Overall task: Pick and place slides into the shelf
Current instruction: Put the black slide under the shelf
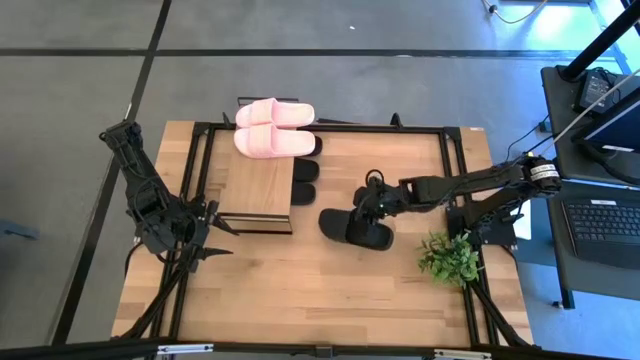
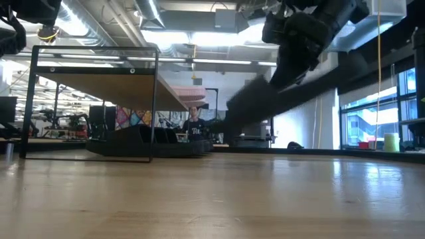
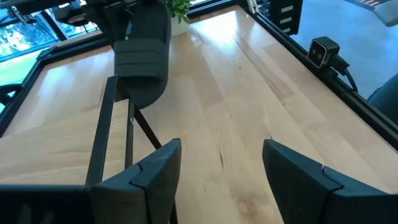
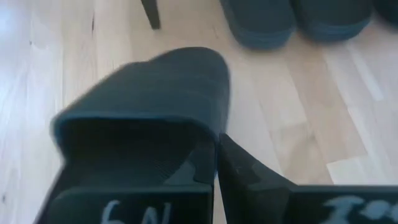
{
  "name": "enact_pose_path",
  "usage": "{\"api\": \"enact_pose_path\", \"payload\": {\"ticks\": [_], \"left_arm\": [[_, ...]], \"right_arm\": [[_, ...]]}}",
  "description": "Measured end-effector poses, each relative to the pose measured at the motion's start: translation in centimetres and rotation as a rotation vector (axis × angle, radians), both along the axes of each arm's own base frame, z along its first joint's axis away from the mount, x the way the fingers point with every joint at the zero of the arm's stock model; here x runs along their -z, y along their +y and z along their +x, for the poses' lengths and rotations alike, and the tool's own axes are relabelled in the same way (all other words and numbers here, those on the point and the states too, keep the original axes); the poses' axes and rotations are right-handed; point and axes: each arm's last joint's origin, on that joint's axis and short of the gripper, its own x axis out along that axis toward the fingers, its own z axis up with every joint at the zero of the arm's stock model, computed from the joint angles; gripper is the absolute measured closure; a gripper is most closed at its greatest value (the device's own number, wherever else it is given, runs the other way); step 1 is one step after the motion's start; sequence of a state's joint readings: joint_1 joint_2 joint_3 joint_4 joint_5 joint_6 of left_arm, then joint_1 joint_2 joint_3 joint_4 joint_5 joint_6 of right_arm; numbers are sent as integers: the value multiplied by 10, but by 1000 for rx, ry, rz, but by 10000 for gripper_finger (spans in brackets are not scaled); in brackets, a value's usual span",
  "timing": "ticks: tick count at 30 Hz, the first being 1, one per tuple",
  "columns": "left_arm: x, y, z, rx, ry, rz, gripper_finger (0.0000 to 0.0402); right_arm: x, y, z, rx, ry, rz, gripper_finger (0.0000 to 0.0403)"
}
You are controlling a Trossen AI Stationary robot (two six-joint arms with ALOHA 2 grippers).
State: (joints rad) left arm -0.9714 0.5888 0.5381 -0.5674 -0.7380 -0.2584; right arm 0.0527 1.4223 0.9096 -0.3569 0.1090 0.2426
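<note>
Right gripper point(image 1: 368, 215) is at mid-table, just right of the shelf point(image 1: 256, 185), fingers clamped on a black slide point(image 1: 358, 228). In the right wrist view the fingers point(image 4: 249, 180) pinch the strap of that slide point(image 4: 149, 106). In the low view the held slide point(image 2: 249, 106) is tilted and lifted clear of the table point(image 2: 265, 192), hanging from the right gripper point(image 2: 292, 50). From above, no second black slide lies beside it.

The shelf sits left of centre on the table point(image 1: 300, 290), light-wood top board on a black frame. The pink pair point(image 1: 272, 128) lies on top at the board's far end, overhanging toward the far edge of the table. Three black slides point(image 1: 303, 182) sit under the shelf, toes poking out on its right side; the low view shows them point(image 2: 146, 143) on the table beneath the board point(image 2: 106, 89), and the right wrist view catches their ends point(image 4: 292, 22).

Left gripper point(image 1: 205, 235) waits near the left edge of the table, beside the shelf's near-left corner, fingers point(image 3: 155, 180) part open, holding nothing. Its wrist view shows the held slide point(image 3: 142, 53) past the shelf leg point(image 3: 102, 137).

A small green plant point(image 1: 448, 258) stands near the right edge of the table.
</note>
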Motion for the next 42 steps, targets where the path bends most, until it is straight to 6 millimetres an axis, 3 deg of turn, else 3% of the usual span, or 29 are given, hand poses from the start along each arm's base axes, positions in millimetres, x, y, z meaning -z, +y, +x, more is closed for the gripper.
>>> {"api": "enact_pose_path", "payload": {"ticks": [8, 24, 34, 42], "left_arm": [[0, 0, 0, 0, 0, 0, 185], [0, 0, 0, -1, 0, 0, 185], [0, 0, 0, 0, 0, 0, 185], [0, 0, 0, 0, 0, 0, 185]], "right_arm": [[2, -19, 19, -69, -122, -25, 397], [55, -45, 58, -152, -177, -19, 397], [74, -51, 66, -186, -175, -26, 396], [74, -52, 66, -204, -173, -58, 338]]}}
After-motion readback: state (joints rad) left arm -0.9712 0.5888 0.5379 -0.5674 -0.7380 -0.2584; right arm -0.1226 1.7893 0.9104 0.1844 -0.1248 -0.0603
